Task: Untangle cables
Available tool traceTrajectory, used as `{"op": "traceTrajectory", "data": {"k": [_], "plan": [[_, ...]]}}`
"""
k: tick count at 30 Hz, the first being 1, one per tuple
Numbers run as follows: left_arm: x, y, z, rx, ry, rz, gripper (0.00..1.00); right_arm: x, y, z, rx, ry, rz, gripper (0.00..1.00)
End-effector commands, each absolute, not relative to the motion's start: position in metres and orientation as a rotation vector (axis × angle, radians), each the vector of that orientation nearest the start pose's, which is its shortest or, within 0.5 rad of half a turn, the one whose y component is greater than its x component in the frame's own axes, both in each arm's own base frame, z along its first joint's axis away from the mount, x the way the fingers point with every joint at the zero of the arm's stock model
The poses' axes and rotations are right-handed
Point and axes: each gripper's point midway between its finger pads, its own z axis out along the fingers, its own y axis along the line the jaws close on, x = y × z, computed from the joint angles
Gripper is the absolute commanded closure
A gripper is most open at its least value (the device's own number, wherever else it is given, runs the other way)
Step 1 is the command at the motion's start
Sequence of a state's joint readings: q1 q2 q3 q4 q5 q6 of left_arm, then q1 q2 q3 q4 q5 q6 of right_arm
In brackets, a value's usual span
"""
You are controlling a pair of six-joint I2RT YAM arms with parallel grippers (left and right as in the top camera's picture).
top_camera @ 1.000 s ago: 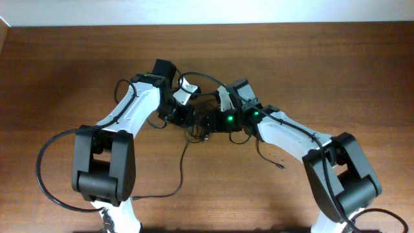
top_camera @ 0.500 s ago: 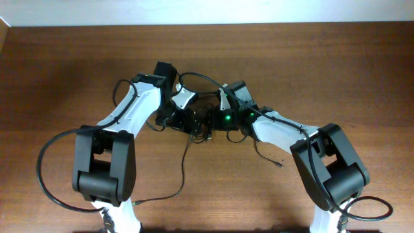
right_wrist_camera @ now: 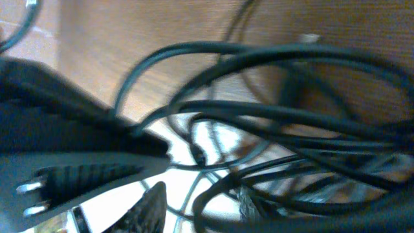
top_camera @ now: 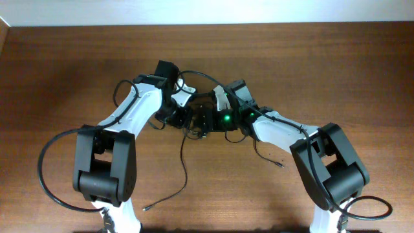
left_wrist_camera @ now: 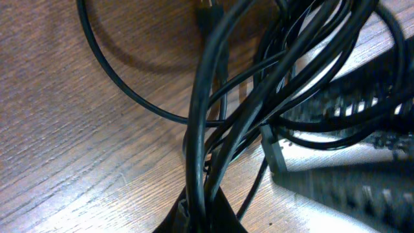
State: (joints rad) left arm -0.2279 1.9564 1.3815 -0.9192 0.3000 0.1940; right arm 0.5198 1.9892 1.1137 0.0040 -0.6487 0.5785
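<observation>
Currently the left end effector [left_wrist_camera: 204,217] clamps the cables [left_wrist_camera: 200,129]; whether the right end effector [top_camera: 206,120] grips, I cannot tell; pulling apart may tighten the crossed loops.

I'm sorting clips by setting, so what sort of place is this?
Probably a robotics lab bench: a plain wooden table, a left arm and right arm reaching over it, and tangled black cables between them.

Overhead looks down on the table [top_camera: 65,65]; both wrist views sit close on the cables [left_wrist_camera: 197,149].
</observation>
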Motion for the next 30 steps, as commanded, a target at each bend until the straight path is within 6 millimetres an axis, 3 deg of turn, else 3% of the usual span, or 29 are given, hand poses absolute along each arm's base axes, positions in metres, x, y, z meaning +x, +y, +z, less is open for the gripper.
{"op": "traceTrajectory", "data": {"k": [1,6,10,11,17,19,23,26,30], "plan": [[0.353,-0.133,0.032,0.684,2.967,-0.447,0.97,0.346,0.335,0.056,-0.349,2.542,1.377,0.61],[0.354,-0.133,0.032,0.684,2.962,-0.447,0.99,0.358,0.339,0.083,-0.166,2.51,1.541,0.6],[0.359,-0.135,0.032,0.662,2.947,-0.446,1.0,0.364,0.297,0.09,0.035,2.611,1.56,0.6],[0.358,-0.134,0.032,0.611,2.967,-0.45,1.0,0.368,0.294,0.096,0.029,2.583,1.564,0.59],[0.356,-0.139,0.033,0.58,2.975,-0.496,1.0,0.382,0.307,0.132,0.124,2.463,1.76,0.66],[0.356,-0.139,0.033,0.58,2.975,-0.496,1.0,0.394,0.303,0.126,0.204,2.456,1.679,0.67],[0.354,-0.138,0.033,0.557,2.989,-0.498,1.0,0.399,0.292,0.098,0.363,2.533,1.517,0.67],[0.354,-0.138,0.033,0.557,2.989,-0.498,1.0,0.404,0.301,0.099,0.321,2.491,1.496,0.66],[0.354,-0.138,0.033,0.557,2.99,-0.498,1.0,0.407,0.3,0.098,0.333,2.48,1.47,0.67]]}}
